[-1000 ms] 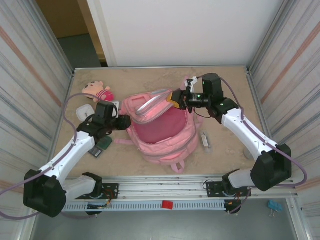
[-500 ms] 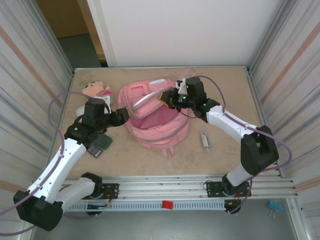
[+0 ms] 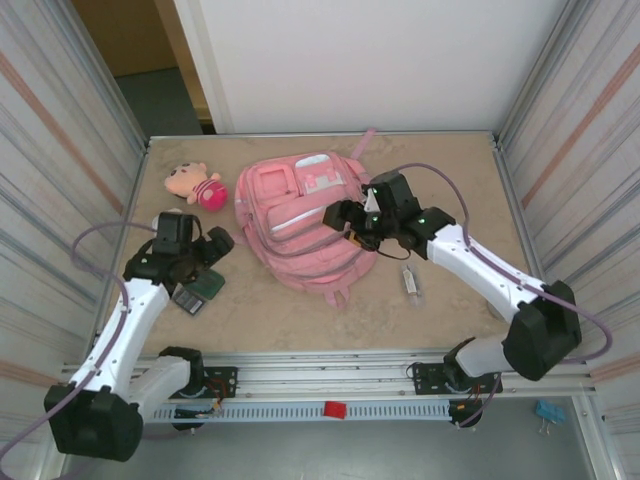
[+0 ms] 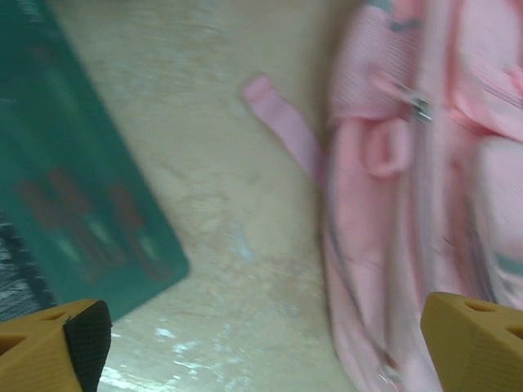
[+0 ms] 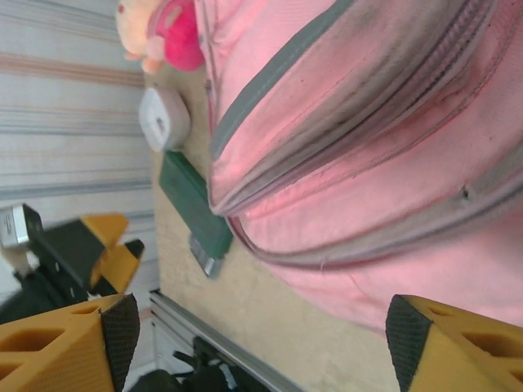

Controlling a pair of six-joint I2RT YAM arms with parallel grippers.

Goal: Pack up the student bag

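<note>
- Sizing up the student bag [image 3: 300, 225]: it lies flat with its front pockets up, right between the two sets of jaws. Its long axis runs from the far end to the near end (handle loop), a bit slanted.
- The right gripper [image 3: 340, 222] is the closer one by far. Its fingers are spread wide with nothing in them, hanging right at the bag's right-hand edge. On its wrist camera the pink fabric and grey zip lines sit straight ahead of the open jaws, bulking toward the right finger.
- The left gripper [image 3: 218, 248] is also spread wide and empty, but it's off the bag's other side with bare table between.
- In the left wrist view the bag is ahead and toward the right finger, with a loose pink strap [image 4: 282, 122] in the gap. A green book [image 4: 73, 188] sits ahead toward the left finger.
- The plush doll [image 3: 195, 186] lies beyond the left jaws. A small pale item [image 3: 410, 280] sits on the near side of the right jaws, clear of the bag.
- My guess: for anything on the bag itself, the right arm has the short reach, and the left is better placed for the green book. Can't tell from here whether the main zip is open.
</note>
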